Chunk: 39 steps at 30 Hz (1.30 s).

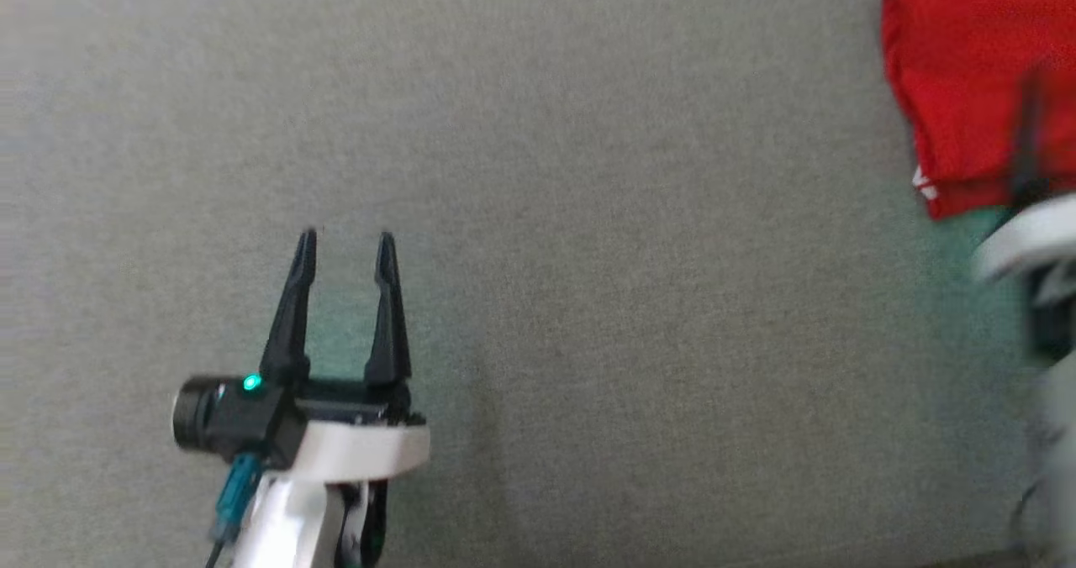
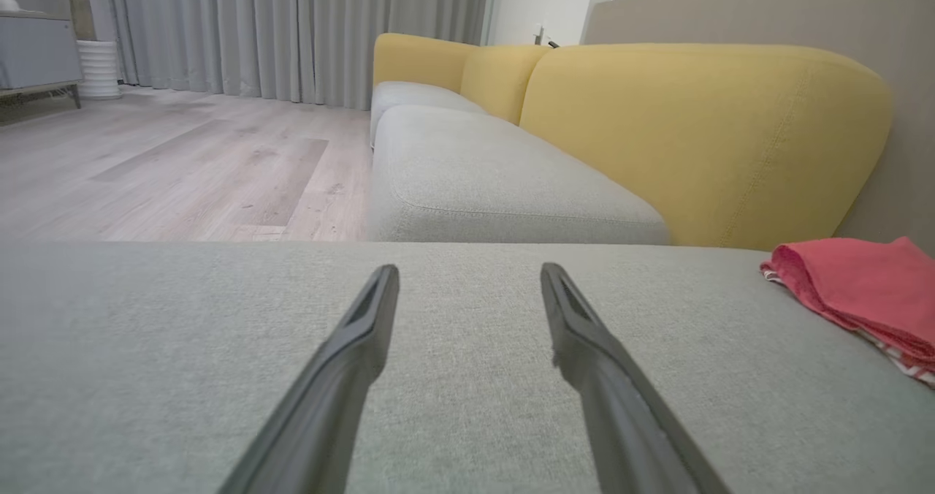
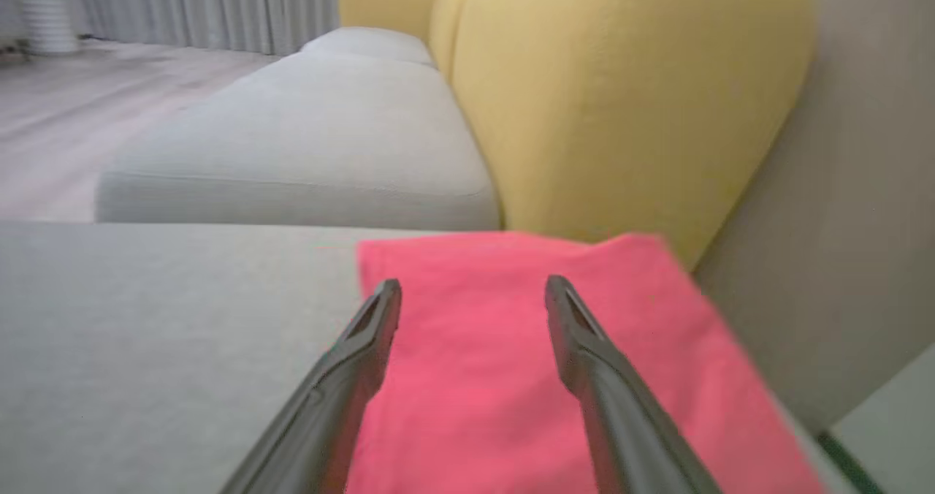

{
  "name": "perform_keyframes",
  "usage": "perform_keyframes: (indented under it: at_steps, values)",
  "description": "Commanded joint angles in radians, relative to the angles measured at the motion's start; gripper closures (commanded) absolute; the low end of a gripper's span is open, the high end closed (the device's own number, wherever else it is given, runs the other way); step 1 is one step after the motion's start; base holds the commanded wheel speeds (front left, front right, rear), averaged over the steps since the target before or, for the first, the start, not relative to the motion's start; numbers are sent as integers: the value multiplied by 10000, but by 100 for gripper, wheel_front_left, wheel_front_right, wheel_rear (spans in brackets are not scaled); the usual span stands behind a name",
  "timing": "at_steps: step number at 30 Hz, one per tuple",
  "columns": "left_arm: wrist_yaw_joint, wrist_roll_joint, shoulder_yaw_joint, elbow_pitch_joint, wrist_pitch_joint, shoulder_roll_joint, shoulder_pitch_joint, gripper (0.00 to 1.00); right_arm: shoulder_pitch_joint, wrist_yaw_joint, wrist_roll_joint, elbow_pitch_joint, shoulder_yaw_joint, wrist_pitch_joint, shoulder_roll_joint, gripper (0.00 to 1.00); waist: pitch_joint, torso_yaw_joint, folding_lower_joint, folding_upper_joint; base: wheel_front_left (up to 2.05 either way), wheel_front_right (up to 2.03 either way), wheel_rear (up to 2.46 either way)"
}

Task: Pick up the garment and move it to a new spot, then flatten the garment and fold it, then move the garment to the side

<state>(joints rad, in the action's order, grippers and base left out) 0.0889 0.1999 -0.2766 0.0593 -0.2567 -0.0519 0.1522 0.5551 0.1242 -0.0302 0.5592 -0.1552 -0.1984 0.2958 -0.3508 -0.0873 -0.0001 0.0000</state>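
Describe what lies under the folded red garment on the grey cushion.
The folded red garment lies on the grey cushion. A white-and-red striped edge peeks from its underside; anything else beneath is covered.

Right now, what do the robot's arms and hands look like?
The left gripper and right gripper each have two long, dark, pointed fingers. The left has a black base, a green light, a teal cable and a white arm.

Garment (image 1: 958, 81) lies at the cushion's (image 1: 588, 215) far right edge, right pincer (image 3: 473, 286) over it, left pincer (image 1: 346, 238) well left, sofa (image 2: 701, 136) behind.
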Motion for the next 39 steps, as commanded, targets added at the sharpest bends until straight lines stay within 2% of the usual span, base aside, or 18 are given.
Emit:
perform_keyframes:
  at_steps: [1,4,8,13,17,23,28,35,36,39]
  values:
    - [24,141,356,-289,-51,16,-221,0,-379,65,-216,-378,358,-188,-57,0,864,223,1,0,0,0,0]
    - [-7,396,412,-360,-51,16,-597,0,-1386,65,-894,-622,1417,-481,-765,0,1704,406,1,0,0,0,0]
    - [208,417,512,-346,-51,16,-1287,0,-2839,65,-1738,-1371,2499,-622,-1445,0,2772,594,1,0,0,0,0]
    - [166,297,429,-451,-51,16,-2009,0,-4712,65,-1526,-3210,3109,-630,-1888,0,3525,893,1,0,0,0,0]
    - [176,81,673,-657,-51,16,-2566,0,-5680,65,-1083,-3953,3197,-632,-2162,0,3826,949,1,0,0,0,0]
    - [79,-193,884,-716,-51,16,-3167,0,-6390,65,-693,-4230,2899,-633,-2374,0,4064,1064,1,0,0,0,0]
    - [27,-289,1011,-688,-51,16,-3339,0,-6551,65,-653,-4170,2544,-633,-2441,0,4120,1106,1,0,0,0,0]
    - [-32,-466,1026,-585,-51,16,-3326,0,-6549,65,-744,-4130,2630,-633,-2452,0,4109,1037,1,0,0,0,0]
    - [-9,-397,696,-263,0,-19,-3654,100,-6779,-4,-745,-3803,2396,-512,-2493,100,4110,1038,1,0,0,0,0]
    - [-12,-339,665,153,6,-15,-3712,100,-6884,-11,-799,-3395,2424,-479,-2494,100,4107,1037,2,0,0,0,0]
